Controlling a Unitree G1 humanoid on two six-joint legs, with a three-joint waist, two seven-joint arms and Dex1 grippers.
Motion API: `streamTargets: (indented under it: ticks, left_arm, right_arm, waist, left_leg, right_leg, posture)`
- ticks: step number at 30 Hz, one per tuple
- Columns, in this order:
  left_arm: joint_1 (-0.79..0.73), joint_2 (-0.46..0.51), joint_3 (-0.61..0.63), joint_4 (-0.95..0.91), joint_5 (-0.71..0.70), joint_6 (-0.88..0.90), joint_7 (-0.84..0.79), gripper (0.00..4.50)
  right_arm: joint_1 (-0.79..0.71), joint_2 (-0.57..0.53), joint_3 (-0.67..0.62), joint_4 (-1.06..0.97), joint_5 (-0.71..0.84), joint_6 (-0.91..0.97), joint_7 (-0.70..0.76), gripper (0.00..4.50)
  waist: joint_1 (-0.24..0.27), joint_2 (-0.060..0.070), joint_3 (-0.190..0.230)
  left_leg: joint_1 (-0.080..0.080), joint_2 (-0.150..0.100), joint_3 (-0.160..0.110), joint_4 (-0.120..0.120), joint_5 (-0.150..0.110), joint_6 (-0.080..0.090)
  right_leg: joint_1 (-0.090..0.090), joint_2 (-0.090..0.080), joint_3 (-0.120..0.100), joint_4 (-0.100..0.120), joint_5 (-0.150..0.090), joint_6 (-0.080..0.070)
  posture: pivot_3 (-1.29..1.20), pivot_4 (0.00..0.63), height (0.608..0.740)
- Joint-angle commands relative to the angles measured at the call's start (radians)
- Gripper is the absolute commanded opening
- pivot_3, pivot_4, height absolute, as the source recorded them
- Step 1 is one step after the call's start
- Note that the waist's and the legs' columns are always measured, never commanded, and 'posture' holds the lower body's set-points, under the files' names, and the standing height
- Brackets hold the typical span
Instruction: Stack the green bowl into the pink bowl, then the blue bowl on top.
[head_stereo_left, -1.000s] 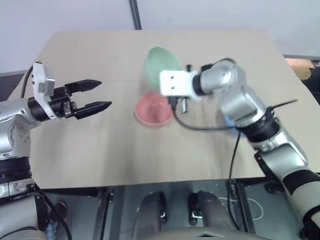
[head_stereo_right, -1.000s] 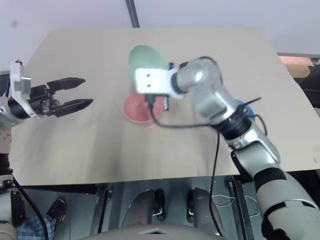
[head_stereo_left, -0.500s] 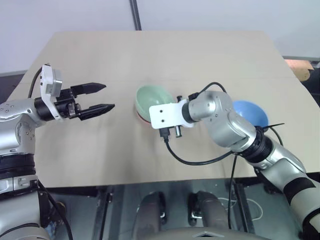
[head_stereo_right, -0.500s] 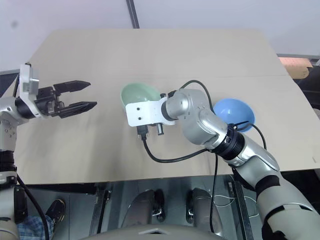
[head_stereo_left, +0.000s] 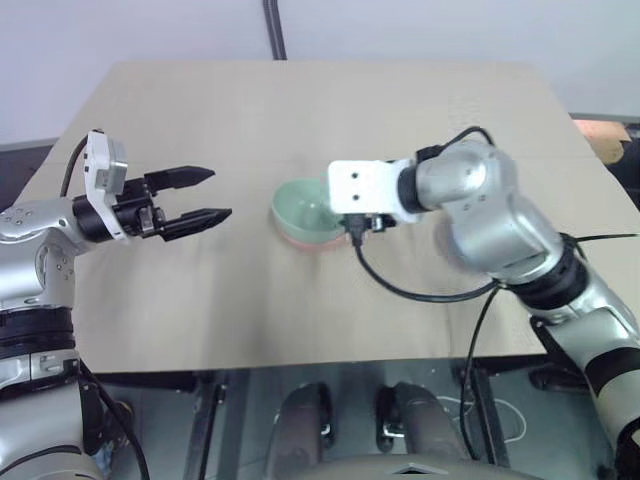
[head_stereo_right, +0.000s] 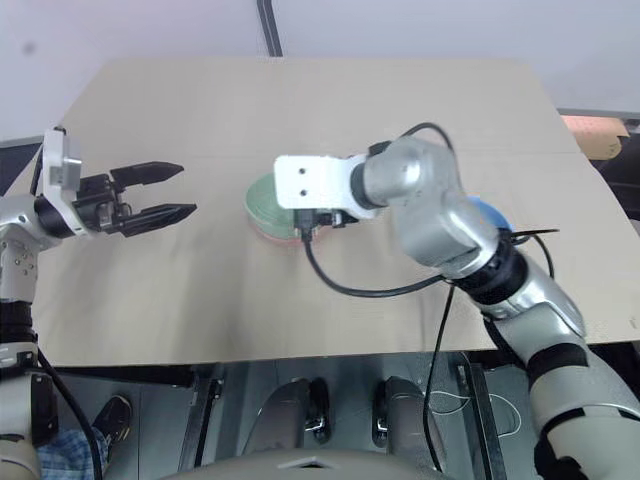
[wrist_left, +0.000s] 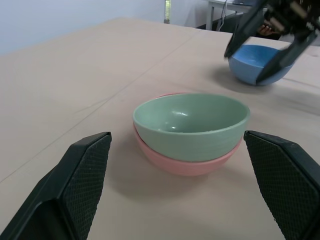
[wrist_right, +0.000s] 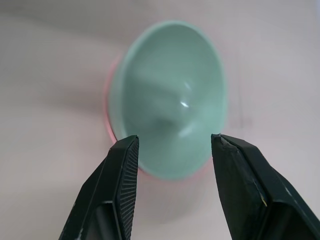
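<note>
The green bowl (head_stereo_left: 305, 207) sits upright, nested inside the pink bowl (wrist_left: 186, 164), near the table's middle. Only the pink rim (head_stereo_left: 312, 243) shows under it. My right gripper (wrist_right: 175, 137) hovers just to the right of the stack, open and empty, its fingers apart and clear of the green rim (wrist_right: 170, 97). From the head its fingers are hidden behind the white wrist plate (head_stereo_left: 362, 187). The blue bowl (wrist_left: 260, 62) stands upright on the table further right, mostly behind my right arm (head_stereo_right: 490, 213). My left gripper (head_stereo_left: 220, 192) hangs open to the left of the stack, pointing at it, apart from it.
The stack rests on a light wooden table (head_stereo_left: 200, 300) whose front edge lies near me. A black cable (head_stereo_left: 420, 295) loops from the right wrist over the table. A dark pole (head_stereo_left: 275, 30) stands behind the far edge.
The green bowl, held tilted above the pink bowl a second ago, now rests inside it. My right gripper has opened, let go and drawn back to the right. The left arm held still.
</note>
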Motion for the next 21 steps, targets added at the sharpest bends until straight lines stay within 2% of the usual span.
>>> streamTargets:
  ticks: [1, 10, 15, 21]
  left_arm:
    - [0.003, 0.010, 0.030, -0.032, -0.024, -0.007, -0.025, 4.50]
    - [-0.016, -0.014, 0.053, -0.043, -0.099, 0.012, -0.098, 4.50]
    - [-0.050, -0.020, 0.048, -0.049, -0.145, 0.047, -0.137, 4.50]
    - [-0.124, -0.017, 0.043, -0.029, -0.174, 0.078, -0.186, 4.50]
  right_arm:
    - [0.095, -0.115, -0.115, -0.053, 0.008, 0.042, -0.038, 2.54]
    - [0.363, -0.412, -0.225, -0.165, 0.031, 0.180, -0.065, 2.54]
    - [0.433, -0.512, -0.251, -0.192, 0.030, 0.273, -0.095, 2.54]
    - [0.460, -0.558, -0.250, -0.235, 0.063, 0.355, -0.126, 2.54]
  waist:
    - [0.003, 0.000, 0.000]
    - [0.005, 0.000, 0.000]
    - [0.000, 0.000, 0.000]
    - [0.001, 0.000, 0.001]
  left_leg:
    - [0.000, 0.000, 0.000, 0.000, 0.000, 0.000]
    - [0.000, 0.000, -0.001, -0.001, 0.000, 0.000]
    - [0.000, 0.000, 0.000, -0.001, 0.000, 0.000]
    - [0.000, 0.000, 0.000, -0.001, 0.000, 0.000]
  right_leg:
    - [0.000, 0.000, 0.000, 0.000, 0.000, 0.000]
    - [0.000, 0.000, -0.001, -0.001, -0.002, 0.003]
    - [0.000, -0.001, 0.000, -0.001, -0.002, 0.004]
    - [0.000, 0.000, 0.000, -0.001, -0.002, 0.004]
  posture:
    - [0.00, 0.150, 0.740]
    - [0.00, 0.150, 0.740]
    - [0.00, 0.150, 0.740]
    - [0.00, 0.150, 0.740]
